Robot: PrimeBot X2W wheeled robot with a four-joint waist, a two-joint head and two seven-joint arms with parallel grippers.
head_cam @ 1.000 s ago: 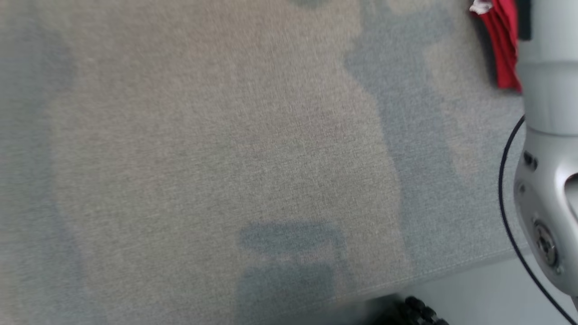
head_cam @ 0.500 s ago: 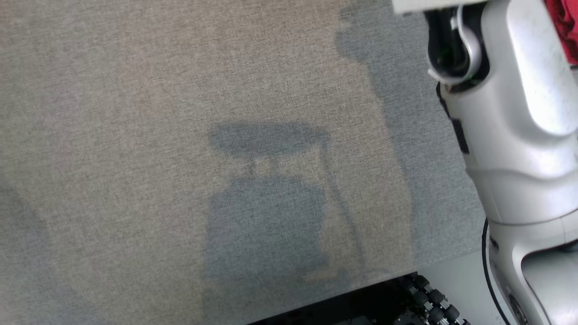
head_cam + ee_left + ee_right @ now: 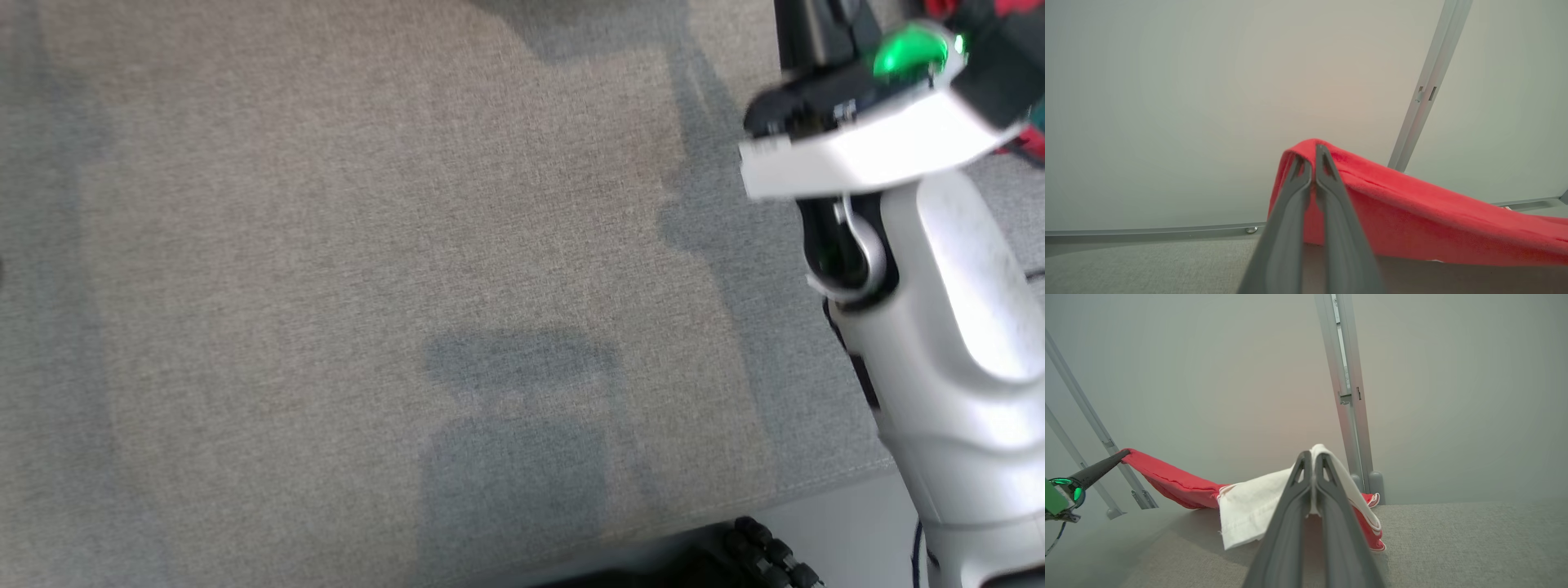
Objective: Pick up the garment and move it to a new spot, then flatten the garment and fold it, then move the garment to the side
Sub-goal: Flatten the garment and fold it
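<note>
The garment [image 3: 1412, 212] is red with a white part [image 3: 1249, 506] and hangs stretched between my two grippers, sagging to the grey cloth table [image 3: 1453, 539]. My left gripper [image 3: 1313, 157] is shut on its red end, lifted above the table. My right gripper [image 3: 1312, 457] is shut on a fold of the white part. In the right wrist view the left gripper [image 3: 1124, 453] holds the red end off to the left. In the head view a red scrap of another garment [image 3: 1033, 143] peeks out behind my right wrist [image 3: 914, 57], which has a green light.
The grey cloth table [image 3: 326, 245] spreads wide and bare to the left of my pale right forearm [image 3: 947, 343]. Its front edge [image 3: 816, 482] runs along the bottom right. Pale wall panels with metal posts [image 3: 1347, 396] [image 3: 1425, 94] stand close behind the garment.
The head view has shifted, so the camera moved. My right forearm and wrist now reach further into the picture, and most of the red cloth at the top right is hidden behind them.
</note>
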